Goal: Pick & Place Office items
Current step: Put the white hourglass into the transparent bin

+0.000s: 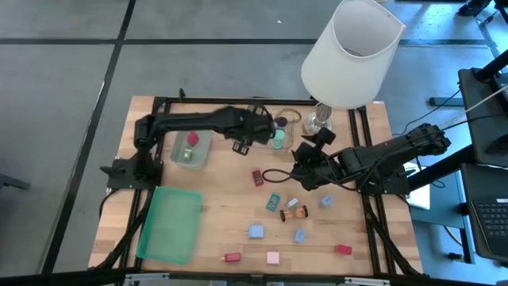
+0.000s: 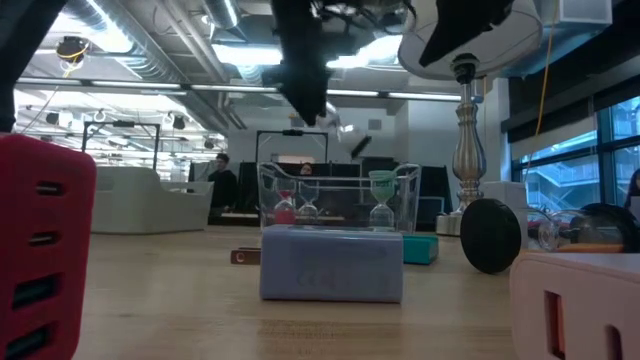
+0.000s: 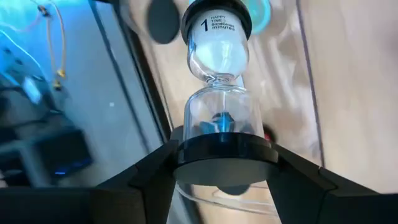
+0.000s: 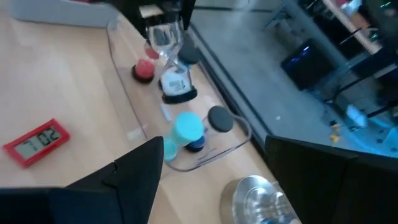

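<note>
A white sand timer with black end caps is clamped by its upper cap between the fingers of the left gripper, held above the clear tray at the far middle of the table. In the right wrist view the same timer is seen tilted over the tray wall, with a pink timer and a teal-topped timer standing in the tray and a black-capped timer beside them. The held timer does not touch the tray floor.

The right gripper is hovering near the tray, fingers apart (nothing seen between them), just beside the lamp base under the white shade.

A second clear tray on the left side holds a red piece and a green piece. A flat green lid lies at the near left.

Loose items are scattered over the near-right table: a red digital timer, a teal block, an orange-and-dark piece, blue blocks, a pink block, and red blocks along the near edge. In the low view a blue block lies in front of the tray with timers, a red block at the extreme near left.
</note>
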